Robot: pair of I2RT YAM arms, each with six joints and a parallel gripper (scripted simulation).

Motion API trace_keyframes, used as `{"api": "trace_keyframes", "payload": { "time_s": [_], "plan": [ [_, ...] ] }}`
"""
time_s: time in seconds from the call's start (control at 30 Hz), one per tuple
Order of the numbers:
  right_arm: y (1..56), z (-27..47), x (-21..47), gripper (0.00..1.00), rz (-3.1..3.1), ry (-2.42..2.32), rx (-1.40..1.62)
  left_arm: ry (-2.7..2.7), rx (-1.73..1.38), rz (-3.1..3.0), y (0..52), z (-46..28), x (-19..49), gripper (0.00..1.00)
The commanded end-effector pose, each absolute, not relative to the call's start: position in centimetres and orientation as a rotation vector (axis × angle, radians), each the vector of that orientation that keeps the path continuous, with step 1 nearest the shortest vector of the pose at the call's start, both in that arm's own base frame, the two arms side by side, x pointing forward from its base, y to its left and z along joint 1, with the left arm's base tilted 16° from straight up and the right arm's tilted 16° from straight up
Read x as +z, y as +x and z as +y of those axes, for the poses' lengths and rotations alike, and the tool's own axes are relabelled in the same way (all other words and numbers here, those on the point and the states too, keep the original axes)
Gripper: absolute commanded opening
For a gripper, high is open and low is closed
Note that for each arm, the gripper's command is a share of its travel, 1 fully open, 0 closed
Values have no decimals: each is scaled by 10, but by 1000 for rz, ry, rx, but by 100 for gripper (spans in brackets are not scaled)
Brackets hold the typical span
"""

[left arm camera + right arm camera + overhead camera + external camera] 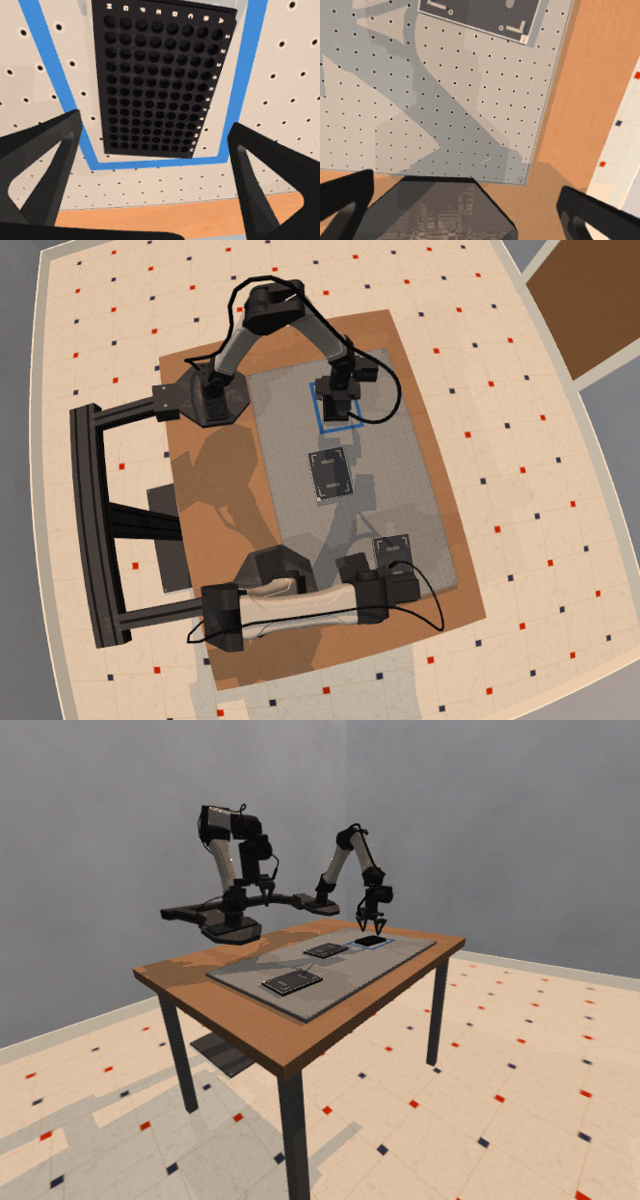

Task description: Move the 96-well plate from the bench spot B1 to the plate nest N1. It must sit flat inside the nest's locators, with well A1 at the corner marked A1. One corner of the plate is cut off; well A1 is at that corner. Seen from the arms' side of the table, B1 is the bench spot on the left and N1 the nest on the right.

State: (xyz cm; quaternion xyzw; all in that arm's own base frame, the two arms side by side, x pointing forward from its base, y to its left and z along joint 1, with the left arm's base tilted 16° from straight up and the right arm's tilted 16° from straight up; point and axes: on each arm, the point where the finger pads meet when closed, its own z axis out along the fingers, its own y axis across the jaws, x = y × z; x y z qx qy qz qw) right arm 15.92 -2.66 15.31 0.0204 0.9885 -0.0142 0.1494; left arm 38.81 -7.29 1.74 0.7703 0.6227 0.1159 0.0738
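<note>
The black 96-well plate lies flat inside the blue outline of the left bench spot. In the left wrist view its cut corner, with well A1, is at the top right. My left gripper is open and empty just above the plate, one finger to each side of it. The dark nest at the right is empty, with a light corner mark in the right wrist view. My right gripper is open and empty, high up on the right side.
A second empty nest lies between the bench spot and the right nest. The grey perforated board lies on the wooden table. The right arm partly covers the right nest in the top view.
</note>
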Motion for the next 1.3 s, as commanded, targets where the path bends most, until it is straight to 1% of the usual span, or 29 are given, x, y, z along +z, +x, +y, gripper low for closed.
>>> {"api": "trace_keyframes", "payload": {
  "time_s": [0.0,0.8,0.97,1.0,1.27],
  "plan": [
    [152,-25,143,100,2877,60,-24,2320,350,1873,391,-69,3,100],
    [152,-25,143,100,2877,60,-24,2318,341,1873,399,-69,-30,100],
    [152,-25,143,100,2877,60,-24,2316,346,1866,401,-71,-29,100],
    [152,-25,143,100,2877,60,-24,2297,369,1856,405,-73,-16,100],
    [152,-25,143,100,2877,60,-24,2297,369,1856,405,-73,-16,100]
  ]
}}
